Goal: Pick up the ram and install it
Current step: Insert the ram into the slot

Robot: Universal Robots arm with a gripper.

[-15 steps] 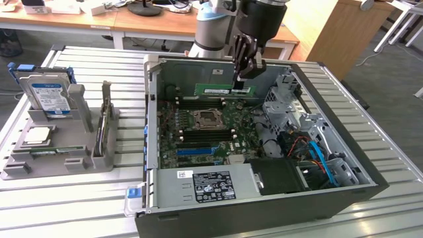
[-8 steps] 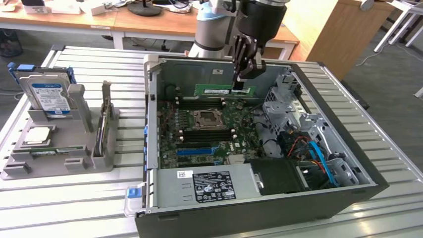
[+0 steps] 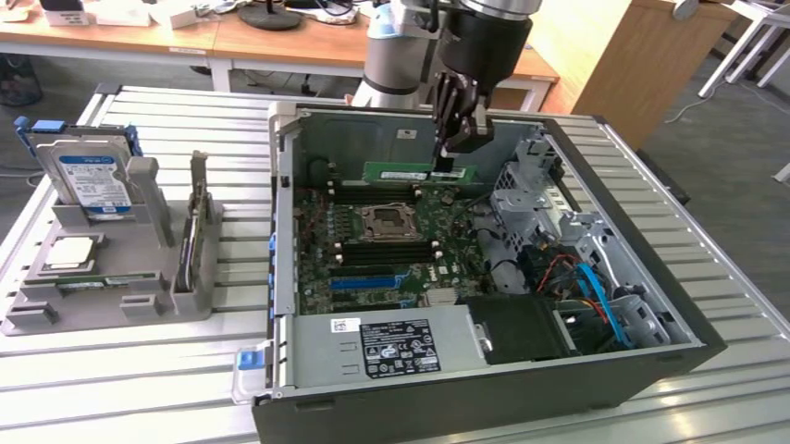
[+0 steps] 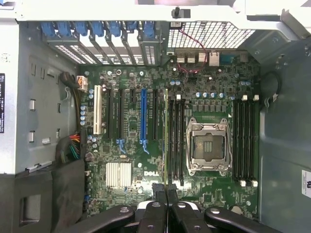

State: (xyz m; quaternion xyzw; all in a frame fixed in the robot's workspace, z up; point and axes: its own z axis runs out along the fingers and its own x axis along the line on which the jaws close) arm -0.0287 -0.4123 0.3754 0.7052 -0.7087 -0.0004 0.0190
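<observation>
Premises: a robotics laboratory or test workshop. Grounds: an industrial robot arm [image 3: 398, 55] rises behind a slatted metal table [image 3: 124, 379], its gripper [image 3: 447, 165] clamped on the ram [image 3: 408, 173] above an open computer case [image 3: 494, 412]. A grey parts fixture [image 3: 148, 305] holds a hard drive [image 3: 92, 180]. Wooden desks [image 3: 136, 37] with office clutter stand behind.

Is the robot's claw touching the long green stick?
Touching. In the exterior view the gripper pinches the ram by its upper edge. The wrist view shows the fingers shut on its thin edge.
</observation>
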